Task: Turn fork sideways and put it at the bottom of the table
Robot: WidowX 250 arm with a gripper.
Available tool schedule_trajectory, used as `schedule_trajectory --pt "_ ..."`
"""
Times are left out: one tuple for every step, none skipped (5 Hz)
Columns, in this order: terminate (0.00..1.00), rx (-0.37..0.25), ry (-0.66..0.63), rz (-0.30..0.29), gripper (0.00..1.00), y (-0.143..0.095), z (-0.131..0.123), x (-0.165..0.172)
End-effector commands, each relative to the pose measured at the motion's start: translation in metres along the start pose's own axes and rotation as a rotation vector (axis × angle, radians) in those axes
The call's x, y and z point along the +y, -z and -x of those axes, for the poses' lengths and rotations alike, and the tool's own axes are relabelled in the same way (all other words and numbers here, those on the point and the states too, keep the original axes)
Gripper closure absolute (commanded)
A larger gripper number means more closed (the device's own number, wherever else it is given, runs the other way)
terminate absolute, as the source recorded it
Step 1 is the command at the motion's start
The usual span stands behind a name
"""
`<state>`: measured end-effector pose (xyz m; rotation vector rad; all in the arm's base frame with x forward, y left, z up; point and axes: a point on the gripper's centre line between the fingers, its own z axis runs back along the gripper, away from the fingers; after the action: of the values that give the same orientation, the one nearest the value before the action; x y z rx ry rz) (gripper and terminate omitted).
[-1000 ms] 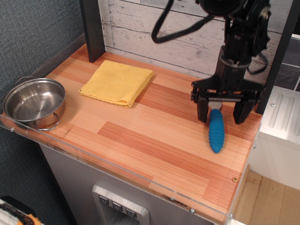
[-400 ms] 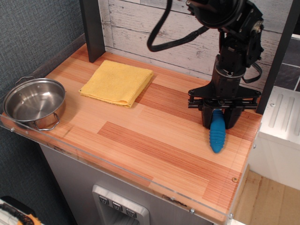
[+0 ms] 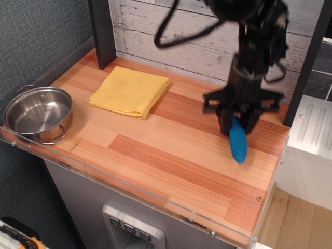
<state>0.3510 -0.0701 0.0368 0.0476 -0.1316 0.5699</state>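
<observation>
**Fork pinched in the jaws above the counter's right side**

The fork (image 3: 238,143) is hanging from the gripper (image 3: 237,123), handle downward, over the right part of the counter (image 3: 171,155). Only its thick blue handle is showing; the metal head is hidden up between the black fingers (image 3: 224,120). The handle is looking blurred, and its lower tip is pointing down toward the near edge, tilted slightly. Whether that tip is touching the wood or hanging just clear of it cannot be told from this view.

The jaws are pressing in on the upper end of the handle from both sides, with no gap showing between them and the blue plastic. The arm (image 3: 254,46) is standing nearly upright over the grasp, its black cables (image 3: 171,36) looping off to the left against the whitewashed plank wall (image 3: 155,26).

A folded yellow cloth (image 3: 129,91) is lying flat toward the back of the counter, left of the middle and well apart from the fork. A steel pot (image 3: 37,113) is sitting at the far left edge, near the front corner, open side up, with one of its loop handles facing forward. A dark post (image 3: 102,31) is rising from the back left of the counter, just behind the cloth. The clear plastic rim (image 3: 129,184) is running along the near edge, above the grey base (image 3: 93,202).
</observation>
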Motion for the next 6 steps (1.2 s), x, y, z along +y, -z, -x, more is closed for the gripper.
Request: schedule_trajectory --pt "0.00 -0.119 -0.277 -0.013 1.00 -0.056 -0.006 0.019" --pt "0.00 -0.168 -0.489 -0.053 1.00 -0.062 0.006 0.044" --pt "0.00 -0.205 -0.687 -0.073 1.00 -0.068 0.018 0.064" --pt "0.00 -0.199 -0.794 -0.077 1.00 -0.066 0.029 0.080" --pt "0.00 -0.190 -0.834 -0.070 1.00 -0.057 0.037 0.088" --pt "0.00 -0.199 -0.921 -0.037 1.00 -0.044 0.042 0.096"
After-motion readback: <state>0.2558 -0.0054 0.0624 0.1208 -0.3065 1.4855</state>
